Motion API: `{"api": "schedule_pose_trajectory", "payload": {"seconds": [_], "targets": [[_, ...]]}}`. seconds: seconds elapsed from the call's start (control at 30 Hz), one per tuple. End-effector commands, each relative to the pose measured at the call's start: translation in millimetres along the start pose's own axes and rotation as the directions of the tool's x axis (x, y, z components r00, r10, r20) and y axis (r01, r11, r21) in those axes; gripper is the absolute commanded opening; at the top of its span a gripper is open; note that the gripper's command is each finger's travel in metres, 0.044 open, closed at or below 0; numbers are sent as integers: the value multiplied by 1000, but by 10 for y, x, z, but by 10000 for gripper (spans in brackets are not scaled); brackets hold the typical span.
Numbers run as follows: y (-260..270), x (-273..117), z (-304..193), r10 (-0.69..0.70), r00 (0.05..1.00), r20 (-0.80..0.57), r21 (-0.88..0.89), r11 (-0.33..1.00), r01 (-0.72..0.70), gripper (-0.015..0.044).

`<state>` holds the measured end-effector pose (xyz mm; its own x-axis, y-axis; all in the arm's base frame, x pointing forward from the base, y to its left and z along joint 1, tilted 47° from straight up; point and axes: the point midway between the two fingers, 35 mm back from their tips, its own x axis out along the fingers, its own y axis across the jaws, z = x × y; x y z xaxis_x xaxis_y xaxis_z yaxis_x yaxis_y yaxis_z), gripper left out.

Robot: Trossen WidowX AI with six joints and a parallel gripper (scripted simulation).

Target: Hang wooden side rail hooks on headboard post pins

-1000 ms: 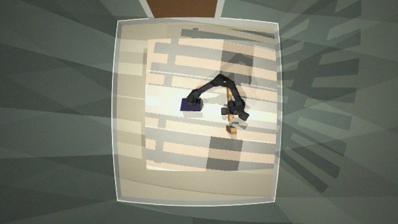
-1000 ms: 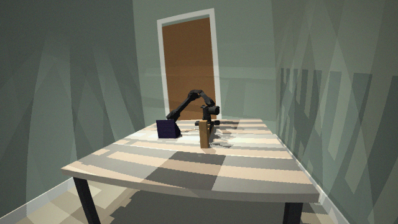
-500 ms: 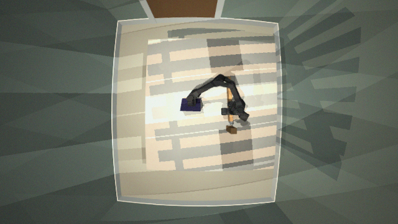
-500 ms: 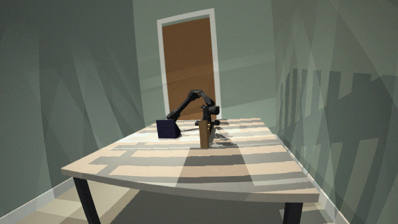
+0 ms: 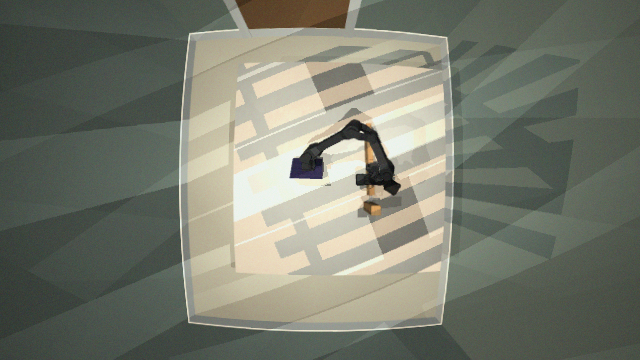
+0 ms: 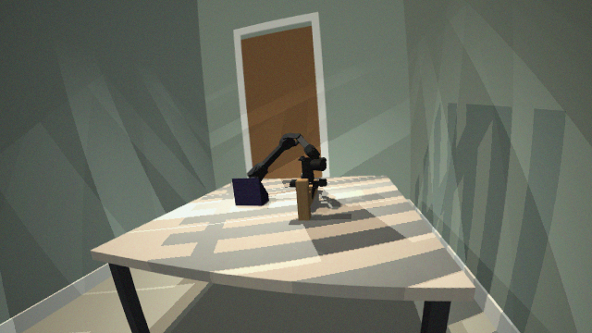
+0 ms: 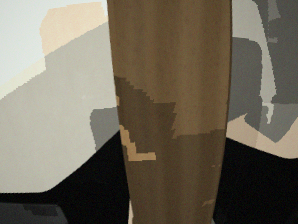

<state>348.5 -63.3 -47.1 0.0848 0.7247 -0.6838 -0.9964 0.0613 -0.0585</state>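
Note:
The wooden side rail (image 5: 369, 151) (image 7: 172, 60) runs lengthwise under the arm in the top view and fills the middle of the wrist view. My gripper (image 5: 370, 179) (image 6: 308, 183) (image 7: 156, 132) is shut on the rail near its post-side end, with a black finger on each side. The headboard post (image 5: 371, 208) (image 6: 303, 201) stands upright beyond that end. The top view shows a narrow gap between rail and post. The steel hooks, the slot and its pins cannot be made out. The exterior view has the rail mostly hidden behind the post, so the far end's contact with the table is unclear.
The dark blue base block (image 5: 298, 168) (image 6: 248, 191) of the arm stands left of the rail. The arm (image 5: 332, 141) (image 6: 273, 154) arches over from it to the rail. Striped light and shadow cross the table (image 5: 345, 250) (image 6: 259, 264).

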Motion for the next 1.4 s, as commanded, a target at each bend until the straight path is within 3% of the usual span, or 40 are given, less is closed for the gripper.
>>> {"api": "schedule_pose_trajectory", "payload": {"seconds": [0.0, 1.37], "targets": [[-17, -28, -20, -6, 1000, -5, -4, 1000, 6, 0], [-5, -36, -63, -6, 1000, -6, -4, 1000, 6, 0]]}}
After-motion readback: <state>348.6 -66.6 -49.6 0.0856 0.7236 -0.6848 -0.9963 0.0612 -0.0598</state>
